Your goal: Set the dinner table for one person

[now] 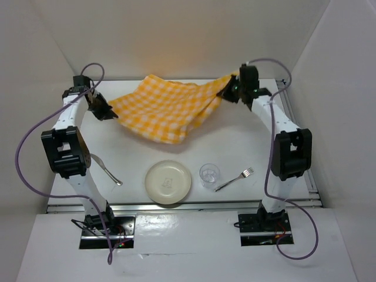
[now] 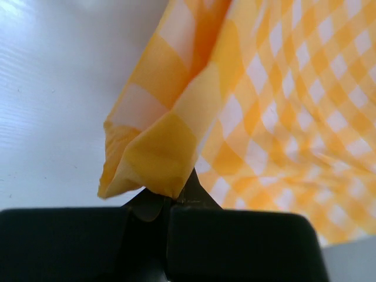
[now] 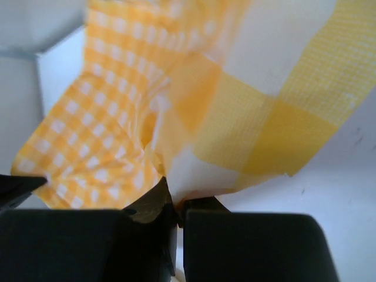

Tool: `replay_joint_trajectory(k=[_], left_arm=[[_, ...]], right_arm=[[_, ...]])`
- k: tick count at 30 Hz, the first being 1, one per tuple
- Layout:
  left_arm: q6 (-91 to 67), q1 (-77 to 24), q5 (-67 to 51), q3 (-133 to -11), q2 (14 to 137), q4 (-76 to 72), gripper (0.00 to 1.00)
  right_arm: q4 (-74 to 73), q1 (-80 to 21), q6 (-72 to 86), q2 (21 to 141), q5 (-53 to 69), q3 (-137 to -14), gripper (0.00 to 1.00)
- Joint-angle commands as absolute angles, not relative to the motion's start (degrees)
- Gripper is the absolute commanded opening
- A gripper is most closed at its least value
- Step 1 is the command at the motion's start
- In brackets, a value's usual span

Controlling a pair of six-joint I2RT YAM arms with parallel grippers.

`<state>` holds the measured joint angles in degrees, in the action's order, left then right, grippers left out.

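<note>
As left gripper [image 1: 112,114] and right gripper [image 1: 223,90] clamp its corners, the cloth [image 1: 164,108] sags over the dinner table [image 1: 235,141].

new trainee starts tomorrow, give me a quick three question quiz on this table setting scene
1. True or false: the left tool and right tool both grip the yellow-and-white checked cloth.
2. In the top view, what stands just right of the round cream plate? A) a knife B) a clear drinking glass C) a mug
3. Fill in: the silver metal knife lies to the plate's ___.
Key: 1 true; 2 B; 3 left.
</note>
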<state>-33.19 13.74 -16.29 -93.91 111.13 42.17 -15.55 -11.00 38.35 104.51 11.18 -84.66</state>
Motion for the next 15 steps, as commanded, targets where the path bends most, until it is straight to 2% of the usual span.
replay_joint_trajectory(k=[1,7,13,14,15], left_arm=[[-32.9,14.4,-14.7,-99.2,103.5,43.9,0.0],[-34.6,14.4,-12.9,-104.1,98.4,44.9,0.0],[-35.8,14.4,-14.1,-101.5,98.5,42.2,0.0],[-35.8,14.4,-14.9,-100.1,99.1,41.2,0.0],[-36.5,13.7,-16.3,-97.1,99.1,39.6,0.0]], right_arm=[[-30.3,-7.5,26.9,103.2,10.9,-102.4,0.0],[-48.4,-4.8,22.3,109.7,12.7,-129.0,0.0],[-50.1,-1.9,22.3,114.9,16.7,-128.3,0.01],[-49.2,-1.8,22.9,117.8,18.4,-128.3,0.05],[-48.3,-1.8,22.9,119.5,19.4,-127.8,0.17]])
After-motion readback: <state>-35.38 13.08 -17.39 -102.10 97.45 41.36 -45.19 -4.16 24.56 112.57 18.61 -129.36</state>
